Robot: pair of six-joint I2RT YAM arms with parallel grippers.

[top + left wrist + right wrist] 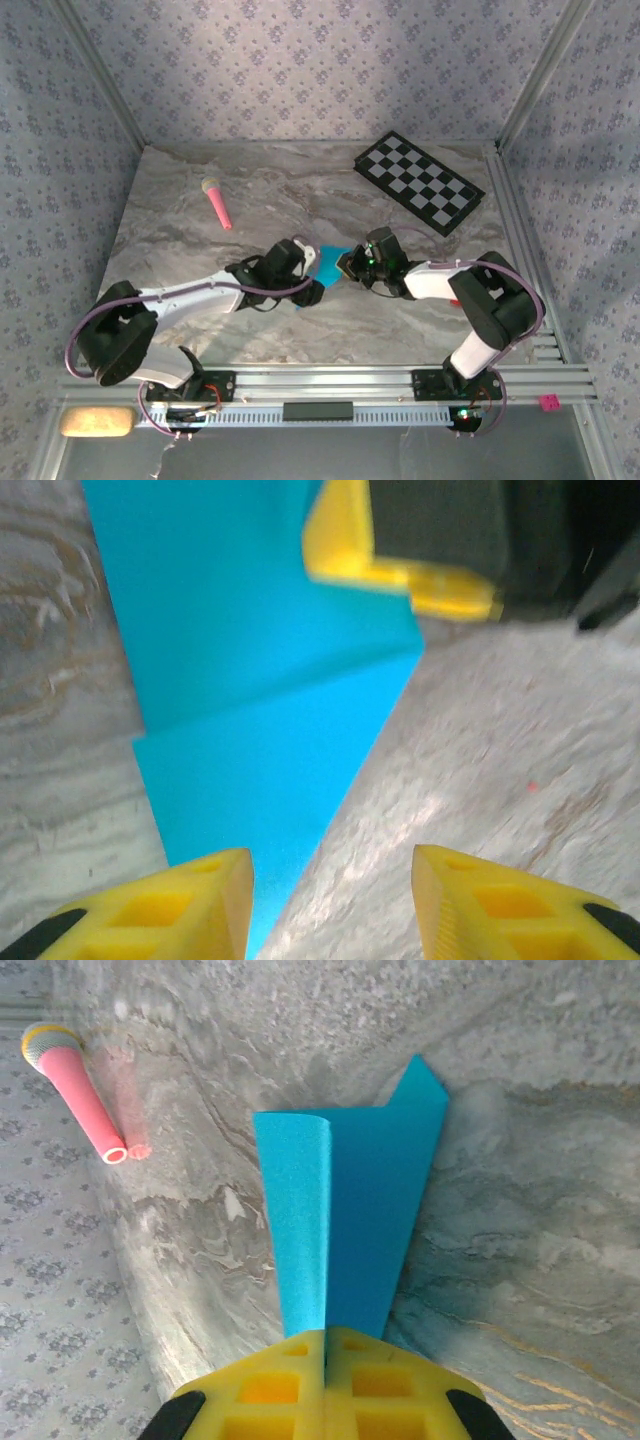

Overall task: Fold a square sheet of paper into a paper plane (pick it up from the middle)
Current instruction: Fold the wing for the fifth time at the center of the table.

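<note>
Right claw (325, 1345) clamped on the folded blue paper (330, 256) at its three o'clock end; left claw (330, 880), jaws apart, at nine.

Bright cyan-blue sheet of paper (345, 1210), plain, folded into long tapering wedge. One flap curls up along centre crease. Narrow end pinched in right gripper (325, 1345). Sits left of checkered board (420, 182), nearer front edge, well apart.

Marbled table (340, 330) bears checkered board (420, 182), pink stick (217, 203) and blue paper (329, 257) (partly folded).
</note>
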